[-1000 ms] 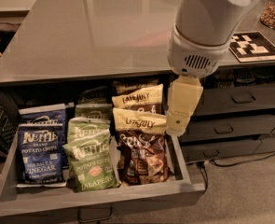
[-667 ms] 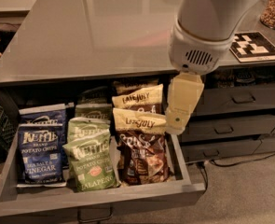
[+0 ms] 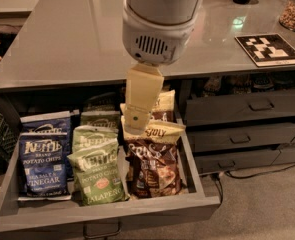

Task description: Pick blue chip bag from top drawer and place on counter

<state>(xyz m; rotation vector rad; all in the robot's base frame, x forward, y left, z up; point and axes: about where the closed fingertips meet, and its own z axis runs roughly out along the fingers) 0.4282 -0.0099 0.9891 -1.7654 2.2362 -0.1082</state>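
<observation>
observation: the gripper (image 3: 138, 119) hangs below the arm's white wrist, low over the open top drawer (image 3: 199, 159), its tip against or just above the pale-topped brown bags (image 3: 163, 130) at the drawer's right side. a second ago it stood over the drawer's right wall; it has since swung toward 9 o'clock and now sits over the right-hand column, above the brown bag (image 3: 153, 168). height appears little altered. whether the gripper is open or shut cannot be told, as only its broad cream face shows; nothing is seen held in it. the blue bag (image 3: 43, 160) lies flat at the drawer's left end, at about 8 o'clock from the gripper and well apart from it, label up and untouched. two green bags (image 3: 94, 170) lie between it and the gripper. all the bags lie where they lay a second ago. the counter (image 3: 67, 39) runs above the drawer at 12 o'clock, with a marker card (image 3: 269, 49) toward its right end. assessment: the approach is under way and the sideways travel is in the correct direction, but only partly complete. the gripper must carry on toward 8 o'clock, past the green bags, before descending. risk noted: at its present low height it may brush the pale-topped or green bags in passing. grasp, lift and placement remain outstanding.
</observation>
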